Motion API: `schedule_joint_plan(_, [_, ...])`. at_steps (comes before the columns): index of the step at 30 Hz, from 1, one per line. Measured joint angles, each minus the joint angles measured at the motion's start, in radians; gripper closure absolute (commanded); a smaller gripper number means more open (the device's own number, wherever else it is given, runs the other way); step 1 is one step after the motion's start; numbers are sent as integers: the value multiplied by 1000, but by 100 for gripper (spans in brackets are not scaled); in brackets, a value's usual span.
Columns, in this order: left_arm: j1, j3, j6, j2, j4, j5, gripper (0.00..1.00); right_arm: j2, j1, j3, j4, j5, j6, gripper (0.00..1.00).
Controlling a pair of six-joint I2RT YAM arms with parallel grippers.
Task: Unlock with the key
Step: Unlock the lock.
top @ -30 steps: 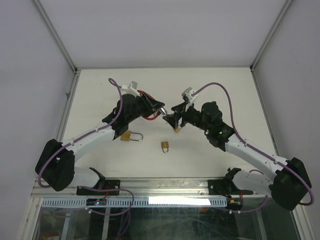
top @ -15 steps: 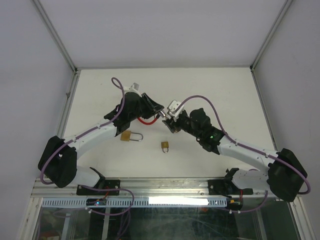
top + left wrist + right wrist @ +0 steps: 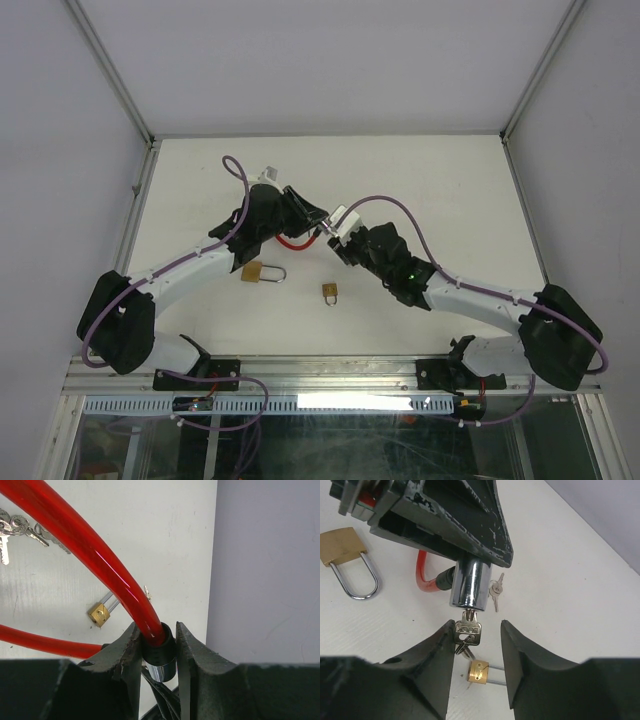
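My left gripper point(image 3: 157, 630) is shut on the black-and-chrome cylinder point(image 3: 159, 652) of a red cable lock point(image 3: 100, 555) and holds it above the table. In the right wrist view a silver key point(image 3: 468, 629) sticks in the chrome end of that cylinder point(image 3: 470, 587), with a ring and a second key hanging from it. My right gripper point(image 3: 477, 630) is open around the key head. Its left finger touches the key's edge and the right finger stands apart. From above, both grippers meet at mid-table, left point(image 3: 318, 225) and right point(image 3: 338, 236).
A large brass padlock point(image 3: 255, 271) lies near the left arm and a small brass padlock point(image 3: 329, 292) lies below the grippers. Loose small keys point(image 3: 495, 589) and a key bunch point(image 3: 15, 527) lie on the white table. Grey walls enclose the table.
My right arm has lowered and turned its gripper beside the left one, bringing its jaws around the key, and the jaws have narrowed. The left gripper holds the lock almost still.
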Motion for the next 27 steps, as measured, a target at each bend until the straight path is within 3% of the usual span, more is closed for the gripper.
schedule_joint_plan(9, [1, 2, -11, 0, 1, -1, 100, 14, -5, -10, 31, -11, 65, 98])
schedule_joint_plan(15, [1, 2, -12, 0, 35, 9, 100, -19, -81, -14, 32, -150, 201, 98])
schedule_joint_plan(16, [1, 2, -11, 0, 41, 11, 100, -24, -93, -14, 32, -173, 224, 96])
schedule_joint_plan(18, [1, 2, -6, 0, 51, 13, 100, -27, -116, -14, 35, -216, 269, 76])
schedule_joint_plan(21, [0, 2, 0, -1, 54, 11, 100, -30, -131, -14, 29, -260, 323, 54])
schedule_joint_plan(25, [0, 2, 11, -1, 40, 0, 100, -56, -133, -13, 27, -288, 371, 35])
schedule_joint_plan(27, [0, 2, 12, 0, 32, -2, 100, -75, -133, -12, 24, -293, 396, 31])
